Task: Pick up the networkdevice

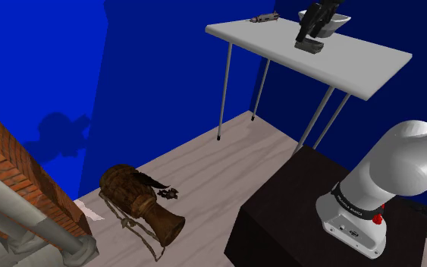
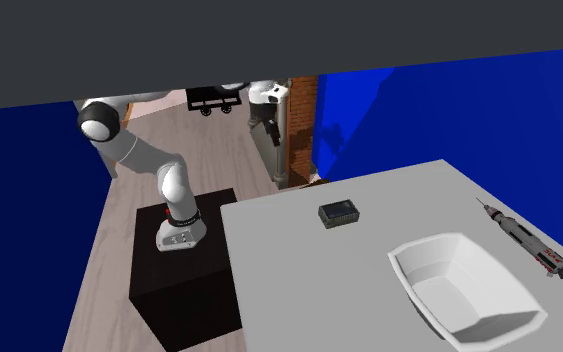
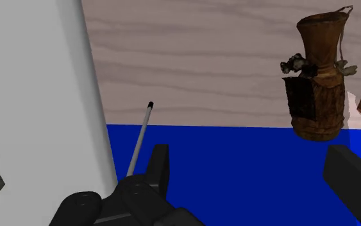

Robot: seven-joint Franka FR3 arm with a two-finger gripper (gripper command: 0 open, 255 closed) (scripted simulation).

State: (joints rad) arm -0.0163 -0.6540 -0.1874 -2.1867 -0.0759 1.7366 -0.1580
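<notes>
Though your gripper (image 1: pixel 305 32) hangs up past the white table's edge, its black fingers (image 3: pixel 159 168) stand wide apart with nothing between them. You'll find the network device (image 2: pixel 339 214), a small dark box, lying flat on the table, toward the side nearer the stand (image 2: pixel 184 290). In the shoulder view the gripper appears just above it. The second exterior view shows you the gripper high up and well apart from the device, not touching it. Farther from the stand, a white bowl (image 2: pixel 464 290) rests on the table, and a toy rocket (image 2: pixel 529 240) lies along the table's right side in that view. Through the wrist camera you see the table's edge, one thin leg (image 3: pixel 140 142), pale wooden floor (image 3: pixel 204 58) and a brown drum (image 3: pixel 317 77) on that floor.
</notes>
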